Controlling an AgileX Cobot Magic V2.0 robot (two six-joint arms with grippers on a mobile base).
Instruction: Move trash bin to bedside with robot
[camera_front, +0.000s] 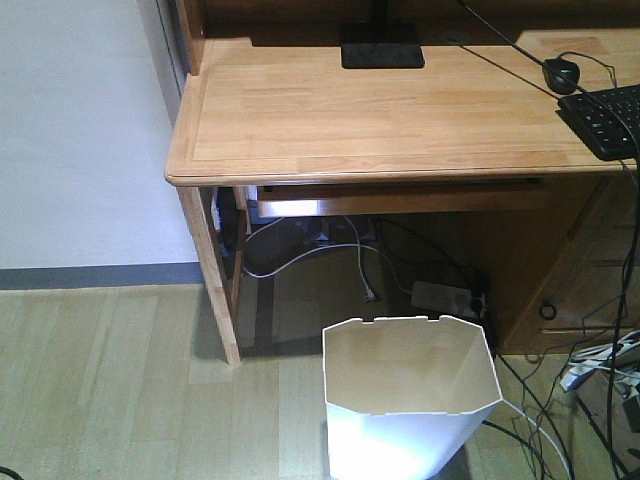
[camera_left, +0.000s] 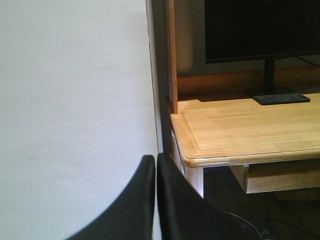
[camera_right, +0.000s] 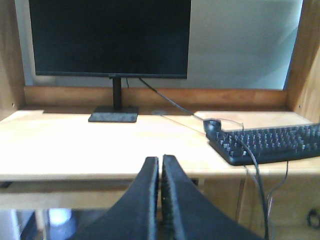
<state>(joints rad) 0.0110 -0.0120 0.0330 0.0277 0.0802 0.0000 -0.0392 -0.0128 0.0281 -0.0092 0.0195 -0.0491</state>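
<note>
Left of the bin (camera_front: 410, 400) the floor (camera_front: 110, 380) lies open as far as the wall (camera_front: 80, 130). Right of the bin, black and white cables (camera_front: 585, 400) crowd the floor. Behind the bin stands the desk (camera_front: 330, 110), its leg (camera_front: 212, 270) behind and to the left, a power strip (camera_front: 445, 296) and more cables under it. Above the bin's mouth the way is free

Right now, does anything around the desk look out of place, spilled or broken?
Nothing is spilled or broken. The white trash bin stands upright and looks empty, in front of the wooden desk. The one untidy spot is the floor at the right of the front view, where loose cables lie tangled near a power strip under the desk.
</note>
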